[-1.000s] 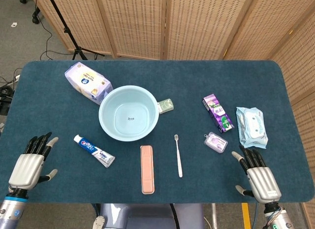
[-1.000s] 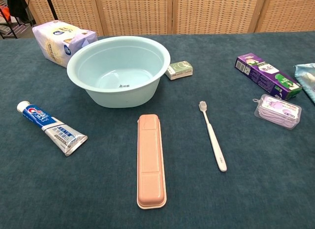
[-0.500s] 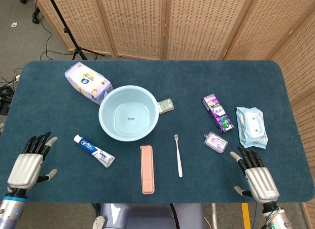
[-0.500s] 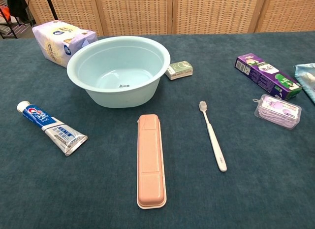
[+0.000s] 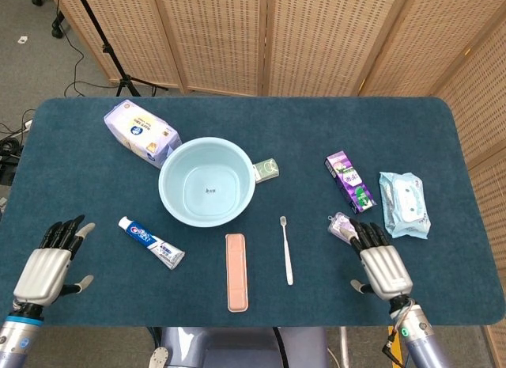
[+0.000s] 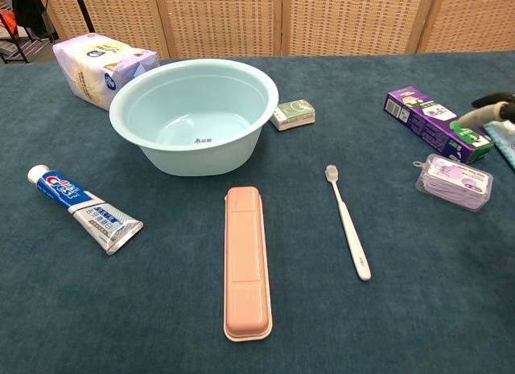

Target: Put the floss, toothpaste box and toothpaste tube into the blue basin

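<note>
The light blue basin [image 5: 207, 184] [image 6: 197, 113] stands empty left of the table's middle. Near the front left lies the white, blue and red toothpaste tube [image 5: 151, 241] [image 6: 84, 209]. At the right, the purple toothpaste box [image 5: 349, 180] [image 6: 434, 123] lies just behind the clear floss case [image 5: 340, 224] [image 6: 455, 181]. My right hand [image 5: 378, 261] hovers with fingers spread, its fingertips [image 6: 492, 108] over the floss case's near right side; the case still lies flat on the cloth. My left hand [image 5: 51, 265] is open at the front left edge, apart from the tube.
A pink case [image 5: 236, 271] and a white toothbrush [image 5: 285, 249] lie in front of the basin. A small green box [image 5: 266, 169] sits at the basin's right rim, a tissue pack [image 5: 138, 130] at the basin's back left. A wet-wipe pack [image 5: 405, 203] lies right of the toothpaste box.
My right hand has moved left and forward, from the front right edge to over the floss case, and its fingertips now show in the chest view. The left hand has barely shifted.
</note>
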